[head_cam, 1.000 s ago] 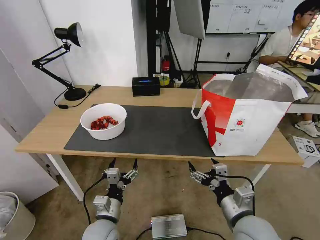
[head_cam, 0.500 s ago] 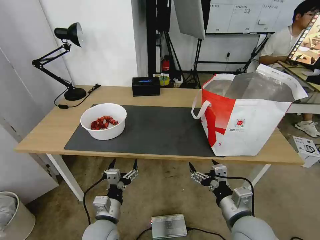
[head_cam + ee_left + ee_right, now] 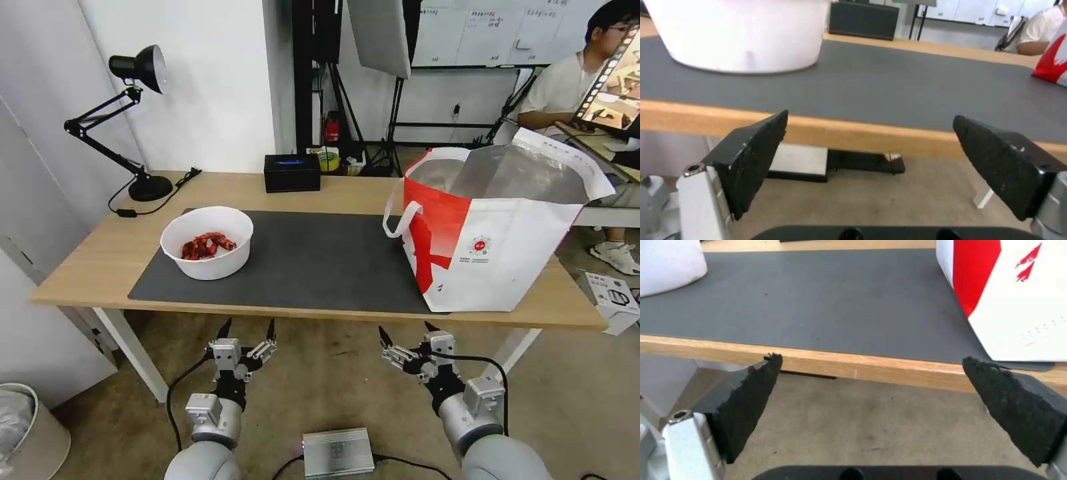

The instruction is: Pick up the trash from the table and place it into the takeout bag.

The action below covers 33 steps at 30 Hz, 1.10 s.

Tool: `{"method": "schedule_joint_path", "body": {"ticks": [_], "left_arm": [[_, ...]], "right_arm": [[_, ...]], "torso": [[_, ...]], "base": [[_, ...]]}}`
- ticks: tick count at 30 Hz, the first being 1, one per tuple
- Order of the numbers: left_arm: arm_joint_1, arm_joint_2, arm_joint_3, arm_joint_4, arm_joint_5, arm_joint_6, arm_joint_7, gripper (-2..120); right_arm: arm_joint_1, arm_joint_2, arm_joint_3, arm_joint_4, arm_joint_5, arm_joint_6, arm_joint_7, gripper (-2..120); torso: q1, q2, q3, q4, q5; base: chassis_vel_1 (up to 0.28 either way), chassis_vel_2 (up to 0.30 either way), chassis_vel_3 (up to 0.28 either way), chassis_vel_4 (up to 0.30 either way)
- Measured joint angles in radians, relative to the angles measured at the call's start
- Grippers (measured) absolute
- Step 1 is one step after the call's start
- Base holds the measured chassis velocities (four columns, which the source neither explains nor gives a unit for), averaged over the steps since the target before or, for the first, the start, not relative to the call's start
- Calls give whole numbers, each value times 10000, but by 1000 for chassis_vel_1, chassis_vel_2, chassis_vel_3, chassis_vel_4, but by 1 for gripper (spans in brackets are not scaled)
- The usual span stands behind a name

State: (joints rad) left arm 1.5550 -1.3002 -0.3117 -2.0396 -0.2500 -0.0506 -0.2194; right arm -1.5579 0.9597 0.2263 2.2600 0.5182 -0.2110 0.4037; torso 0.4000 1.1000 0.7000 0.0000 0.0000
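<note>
bowl (image 3: 207,241) w/ red shellfish scraps sits on the left part of the grey mat (image 3: 313,260), on the worktop (image 3: 87,267). bag (image 3: 493,233) stands open on the worktop's right end, foil mouth up, well apart from the bowl.

both arms hang low in front of the worktop's near edge, finger pads about level with its top or a little over. left end effector (image 3: 247,329) is spread wide, holding nothing; it's pointing fwd, about level, and the bowl lies ahead, at about its height and slightly to its left. left wrist view has the bowl's white wall (image 3: 738,33) beyond the edge, off to one side of the gap between the pads (image 3: 758,156). right end effector (image 3: 405,331) is also spread, empty, nearer the bag than the bowl.

judgement: left arm is clearly nearer the bowl, so the pick looks like its job. bowl is round, no long axis, so approach angle matters little; rim is the likely grip. the arm must clear the edge first.
</note>
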Motion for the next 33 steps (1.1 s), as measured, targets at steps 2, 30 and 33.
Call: {"method": "schedule_joint_path", "body": {"ticks": [2, 30, 33], "left_arm": [[-56, 39, -61, -38, -81, 41, -18, 100], [-3678, 4635, -1713, 487, -5168, 2226, -1522, 100], [-4724, 5301, -1254, 1238, -6193, 2471, -1601, 100]], "right_arm": [[0, 1, 0, 1, -1, -2, 0, 100], [9, -1, 3, 16, 7, -10, -6, 100], [9, 0, 3, 16, 8, -10, -8, 100]], "torso": [[0, 0, 0, 0, 0], [1, 0, 1, -1, -1], [1, 0, 1, 0, -1]], "base": [[0, 0, 0, 0], [0, 0, 0, 0], [0, 0, 0, 0]]}}
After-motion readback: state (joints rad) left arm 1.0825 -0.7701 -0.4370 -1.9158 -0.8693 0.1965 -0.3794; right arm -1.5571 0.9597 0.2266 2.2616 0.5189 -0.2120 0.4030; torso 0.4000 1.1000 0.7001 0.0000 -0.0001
